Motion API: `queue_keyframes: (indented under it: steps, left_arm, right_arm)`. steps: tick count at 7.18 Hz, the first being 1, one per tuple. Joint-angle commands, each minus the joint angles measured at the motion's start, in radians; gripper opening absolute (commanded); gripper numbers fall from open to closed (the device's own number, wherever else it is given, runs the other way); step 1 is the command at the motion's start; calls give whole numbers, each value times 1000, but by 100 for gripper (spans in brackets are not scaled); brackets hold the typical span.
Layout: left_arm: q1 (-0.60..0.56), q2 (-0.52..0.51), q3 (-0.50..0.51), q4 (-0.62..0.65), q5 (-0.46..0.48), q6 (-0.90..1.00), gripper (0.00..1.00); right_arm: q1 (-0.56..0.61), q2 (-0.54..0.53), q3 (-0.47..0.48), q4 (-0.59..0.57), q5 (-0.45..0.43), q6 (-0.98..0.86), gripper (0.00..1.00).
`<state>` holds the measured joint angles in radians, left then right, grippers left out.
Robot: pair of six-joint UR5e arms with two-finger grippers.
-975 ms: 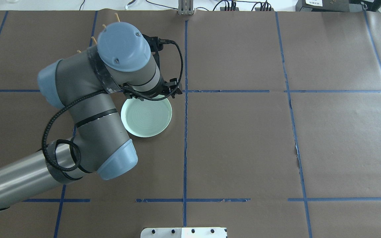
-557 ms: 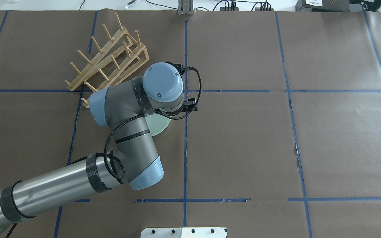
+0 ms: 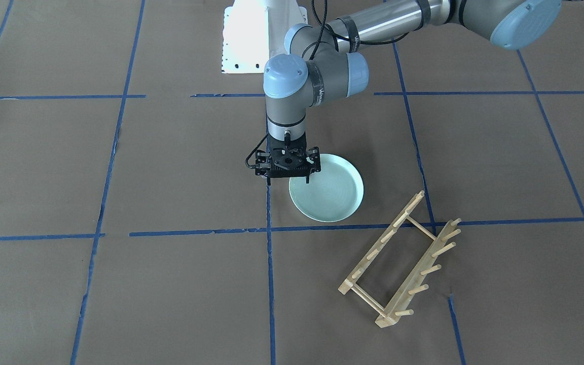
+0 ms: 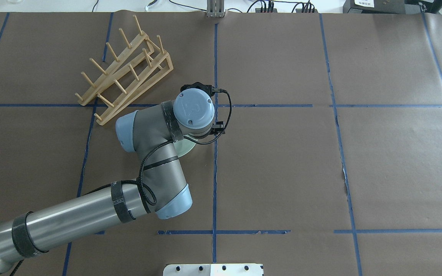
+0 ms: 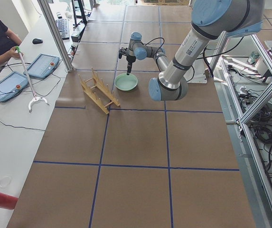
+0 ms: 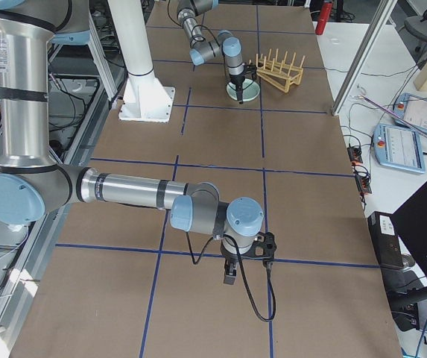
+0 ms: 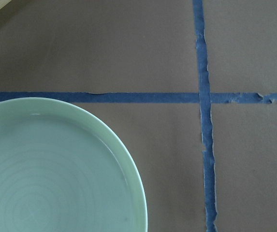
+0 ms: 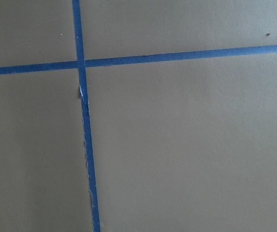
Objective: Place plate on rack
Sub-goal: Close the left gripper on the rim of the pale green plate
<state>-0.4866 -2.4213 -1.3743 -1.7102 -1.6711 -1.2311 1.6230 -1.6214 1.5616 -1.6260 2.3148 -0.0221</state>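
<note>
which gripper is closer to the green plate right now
Left. The left gripper is right over the rim of the plate; the right gripper is far off, toward the other end of the table.

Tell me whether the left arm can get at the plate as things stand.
Probably yes: the left gripper hangs right over the near edge of the plate, nothing lies between them, and the rack sits apart from both.

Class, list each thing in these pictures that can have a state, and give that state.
Light wooden dish rack with upright pegs: standing on the table, empty.
Round pale mint-green glazed plate: lying flat, empty, apart from the rack.
Left gripper: open, over the plate's rim.
Right gripper: open.
</note>
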Motion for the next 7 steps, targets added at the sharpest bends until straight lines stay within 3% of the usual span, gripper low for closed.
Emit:
queue_keyframes:
  steps: [1, 3, 7]
  left_arm:
    - [0, 1, 27, -32, 1, 2, 96]
    - [0, 2, 27, -32, 1, 2, 76]
    - [0, 2, 27, -34, 1, 2, 58]
  right_arm:
    - [0, -2, 0, 0, 0, 1, 100]
    - [0, 0, 0, 0, 0, 1, 100]
    - [0, 0, 0, 0, 0, -1, 100]
